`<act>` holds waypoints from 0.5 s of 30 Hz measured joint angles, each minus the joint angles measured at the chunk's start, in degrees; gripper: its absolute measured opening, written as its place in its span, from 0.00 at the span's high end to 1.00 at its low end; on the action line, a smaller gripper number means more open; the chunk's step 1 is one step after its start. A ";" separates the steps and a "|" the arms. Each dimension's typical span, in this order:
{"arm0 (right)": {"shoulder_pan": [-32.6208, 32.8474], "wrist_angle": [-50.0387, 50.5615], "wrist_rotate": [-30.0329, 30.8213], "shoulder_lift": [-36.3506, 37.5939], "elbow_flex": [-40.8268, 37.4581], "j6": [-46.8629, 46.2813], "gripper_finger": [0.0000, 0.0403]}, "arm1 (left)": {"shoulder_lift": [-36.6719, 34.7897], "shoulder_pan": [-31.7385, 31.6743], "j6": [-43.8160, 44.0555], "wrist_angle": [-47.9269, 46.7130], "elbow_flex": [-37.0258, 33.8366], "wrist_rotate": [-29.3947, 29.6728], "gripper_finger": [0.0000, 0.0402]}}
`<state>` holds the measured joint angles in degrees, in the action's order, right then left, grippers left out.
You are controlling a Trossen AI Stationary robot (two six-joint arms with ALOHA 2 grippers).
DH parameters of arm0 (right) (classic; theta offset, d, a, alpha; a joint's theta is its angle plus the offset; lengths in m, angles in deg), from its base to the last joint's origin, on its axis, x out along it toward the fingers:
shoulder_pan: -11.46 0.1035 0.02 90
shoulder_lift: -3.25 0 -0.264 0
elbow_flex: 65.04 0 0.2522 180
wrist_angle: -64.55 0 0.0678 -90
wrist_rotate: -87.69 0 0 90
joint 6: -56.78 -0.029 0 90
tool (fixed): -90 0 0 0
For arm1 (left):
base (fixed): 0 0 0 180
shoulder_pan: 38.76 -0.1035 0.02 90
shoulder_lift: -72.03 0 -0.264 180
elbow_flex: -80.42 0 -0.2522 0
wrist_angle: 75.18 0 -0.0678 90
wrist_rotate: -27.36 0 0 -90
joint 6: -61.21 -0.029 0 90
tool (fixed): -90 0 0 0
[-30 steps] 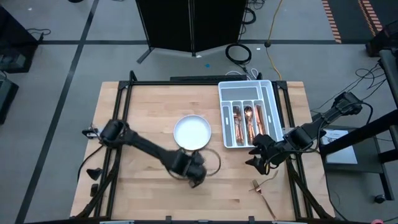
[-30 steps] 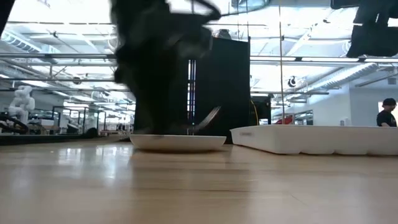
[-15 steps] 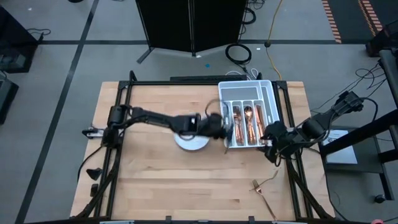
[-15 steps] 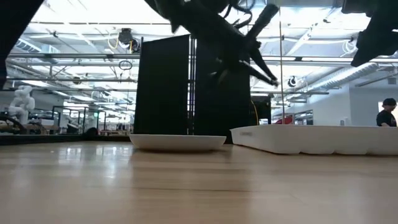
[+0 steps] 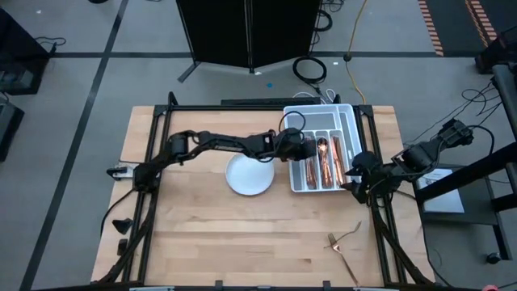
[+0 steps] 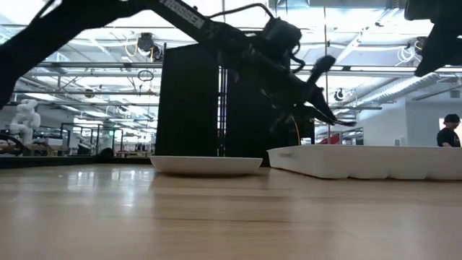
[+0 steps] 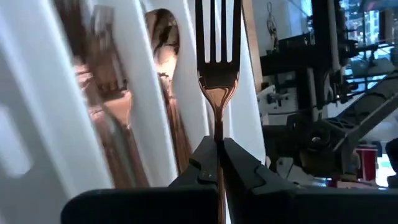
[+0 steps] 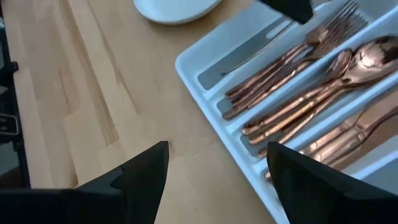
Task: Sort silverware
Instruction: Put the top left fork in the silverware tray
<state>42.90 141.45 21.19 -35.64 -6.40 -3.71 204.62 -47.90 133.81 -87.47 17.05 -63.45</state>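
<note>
My left gripper [image 5: 300,149] reaches from the table's left over the white divided tray [image 5: 349,121] and is shut on a copper fork [image 7: 217,56]. The fork's tines stick out ahead of the fingers, above the tray in the low view [image 6: 339,120]. Several copper forks, spoons and knives [image 8: 311,68] lie in the tray's compartments. My right gripper [image 5: 355,179] hangs open beside the tray's near right corner with nothing between its fingers [image 8: 217,180]. The round white plate [image 5: 249,175] rests on the table left of the tray. My left gripper pinches the fork's handle just behind its neck [image 7: 217,134] between the two fingers. The fork lies along the fingers, tines pointing ahead. The fingers come from the table's left, slanting downward. The fork is lifted clear, over the tray's compartments.
A loose copper fork [image 5: 344,238] and another copper piece [image 5: 349,265] lie on the table near its front right corner. The table's frame rails [image 5: 161,145] run along both sides. A person [image 6: 449,130] stands far back in the room.
My left gripper has swung from near the plate's near side, past the plate, toward the far right, out over the tray. It carried the fork clear of the table and rolled its wrist. My right gripper has drawn back toward the far edge, beside the tray.
</note>
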 joint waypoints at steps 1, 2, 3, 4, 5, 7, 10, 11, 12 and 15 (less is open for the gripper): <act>-0.01 0.28 -0.47 0.19 0.01 -0.25 0.35 | 0.91 -0.20 -0.25 -0.46 1.27 -0.28 1.00; 0.01 0.61 -1.07 0.33 0.00 -0.31 0.35 | 1.57 -0.49 -0.84 -1.68 2.16 -0.45 1.00; 0.01 0.76 -1.43 0.40 0.00 -0.34 0.35 | 2.23 -0.83 -1.01 -2.85 3.03 -0.84 1.00; 0.01 0.78 -1.61 0.42 0.00 -0.36 0.35 | 2.90 -1.06 -0.99 -3.28 3.93 -1.26 1.00; 0.01 0.86 -2.24 0.42 0.00 -0.39 0.35 | 3.31 -1.27 -0.94 -3.68 4.19 -1.70 0.99; 0.01 1.04 -2.96 0.41 0.01 -0.35 0.35 | 3.71 -1.57 -0.96 -4.07 4.20 -2.22 0.97; 0.01 1.57 -3.14 0.44 0.00 -0.32 0.35 | 3.85 -1.60 -0.90 -4.98 4.22 -3.01 0.91; 0.01 1.74 -3.45 0.44 0.01 -0.32 0.35 | 3.85 -1.60 -0.90 -5.46 4.22 -3.24 0.89; 0.01 1.86 -3.83 0.44 0.00 -0.32 0.35 | 3.85 -1.60 -0.90 -6.01 4.22 -3.27 0.87; 0.01 1.92 -4.23 0.42 0.00 -0.28 0.35 | 3.85 -1.62 -0.90 -8.03 4.22 -3.24 0.83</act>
<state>42.91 143.37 16.96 -35.22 -6.40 -3.99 208.47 -49.52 132.91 -95.50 21.27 -66.69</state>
